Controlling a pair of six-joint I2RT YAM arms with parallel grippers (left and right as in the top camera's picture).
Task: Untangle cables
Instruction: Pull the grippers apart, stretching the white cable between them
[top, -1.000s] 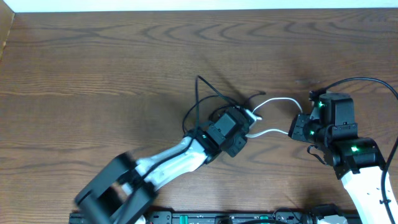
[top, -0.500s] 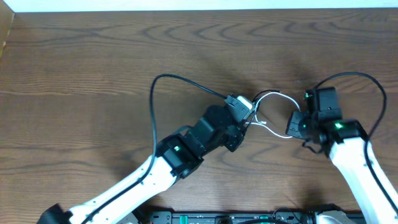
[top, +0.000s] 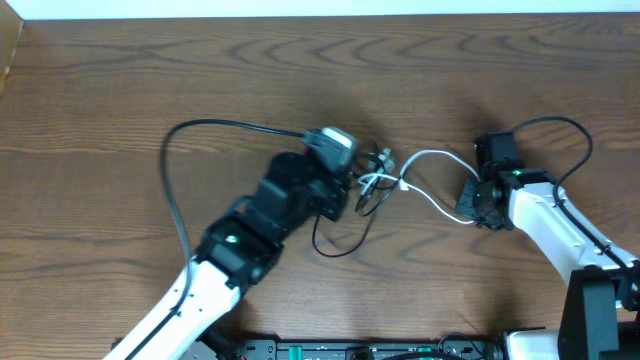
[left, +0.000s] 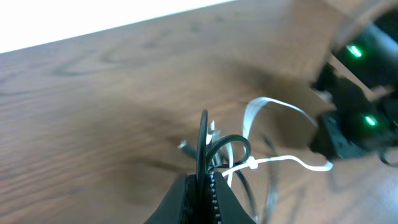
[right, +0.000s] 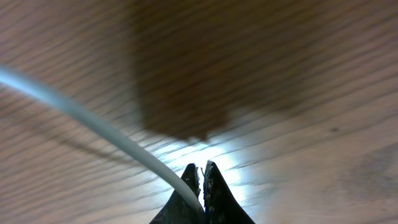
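Observation:
The cables lie tangled at mid-table: a small knot (top: 378, 163), a white cable (top: 432, 186) running right from it, and a thin black cord (top: 340, 244) looping below. My left gripper (top: 351, 190) sits just left of the knot, shut on a black cord (left: 203, 140) that rises from its jaws (left: 204, 179). The white cable (left: 277, 160) crosses behind it to the right gripper (left: 339, 134). My right gripper (top: 468, 208) is shut on the white cable's far end. In its wrist view the white cable (right: 93, 121) runs down along the left fingertip (right: 200, 168).
The left arm's own thick black cable (top: 170, 190) arcs wide to the left over the wooden table (top: 120, 90). The right arm's cable (top: 570, 135) loops above its wrist. A black rail (top: 350, 350) runs along the near edge.
My left gripper has drawn left with the black cord, dragging the knot left. The white cable now stretches longer between both grippers. The right gripper has moved down.

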